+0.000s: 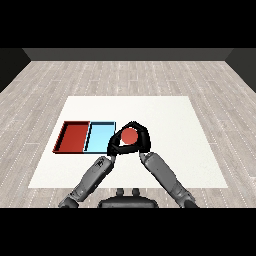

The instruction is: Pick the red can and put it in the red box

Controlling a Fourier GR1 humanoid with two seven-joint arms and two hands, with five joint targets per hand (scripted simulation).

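Red can [129, 136] is enclosed by curled fingers of the left hand [115, 145] and right hand [143, 141]. It is held just beside the light blue tray [99, 137]; the red tray [73, 136] lies beyond that.

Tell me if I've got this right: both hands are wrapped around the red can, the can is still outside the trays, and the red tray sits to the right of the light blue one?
Nearly. The head view shows the red tray to the left of the light blue tray, not the right. The rest holds: the left hand and right hand curl round the red can, which is outside both trays.
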